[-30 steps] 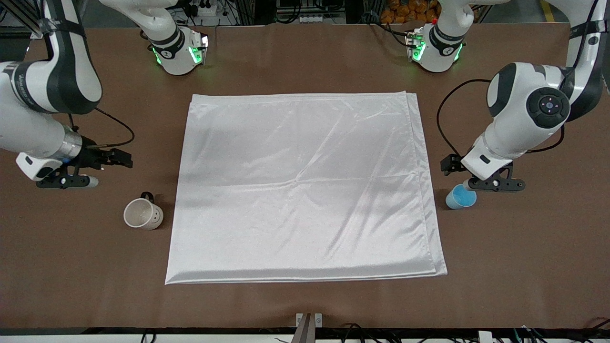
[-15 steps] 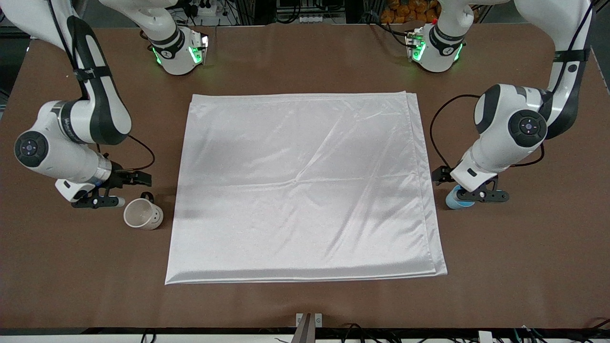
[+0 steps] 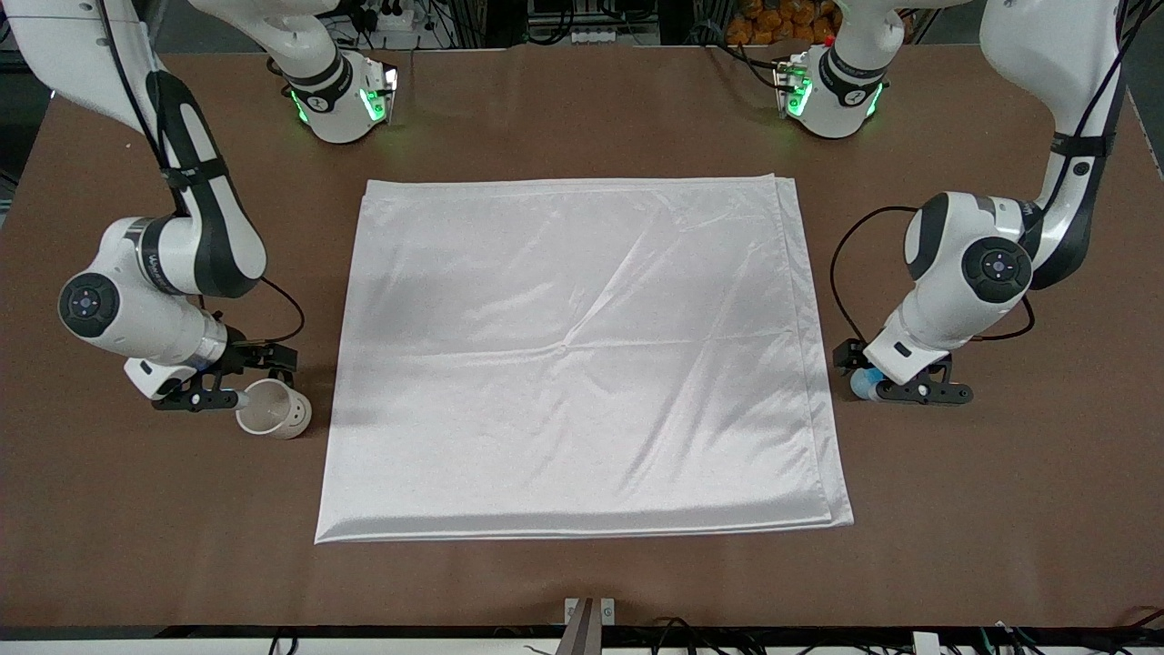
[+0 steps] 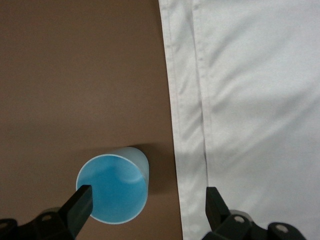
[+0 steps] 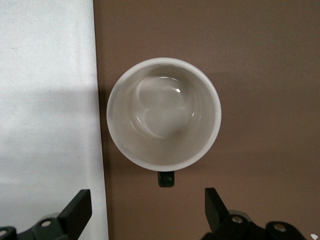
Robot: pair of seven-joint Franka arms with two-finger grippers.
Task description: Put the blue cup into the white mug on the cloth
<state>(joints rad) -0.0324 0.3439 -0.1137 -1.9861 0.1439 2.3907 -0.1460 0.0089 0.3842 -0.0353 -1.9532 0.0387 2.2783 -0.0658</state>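
Cloth (image 3: pixel 582 359), a large shiny white creased fabric square, lies flat mid-worktop (image 3: pixel 582 118), brown matte board bare all around it. Beside its edge toward the right arm's end stands the off-white cylindrical mug (image 3: pixel 273 410); the right end effector (image 3: pixel 238 386) hangs low over it, arm bent steeply down. Beside the cloth's edge toward the left arm's end, the small light-blue tapered cup (image 3: pixel 862 383) sits under the left end effector (image 3: pixel 896 387).

Left wrist view: spread fingers (image 4: pixel 80 205) straddle the cup (image 4: pixel 114 187), one at its rim, the cloth's layered hem (image 4: pixel 187 125) just beside.

Right wrist view: fingers (image 5: pixel 75 212) spread wide, mug (image 5: pixel 164 113) upright with its dark handle (image 5: pixel 166 178), cloth edge (image 5: pixel 50 100) touching close.
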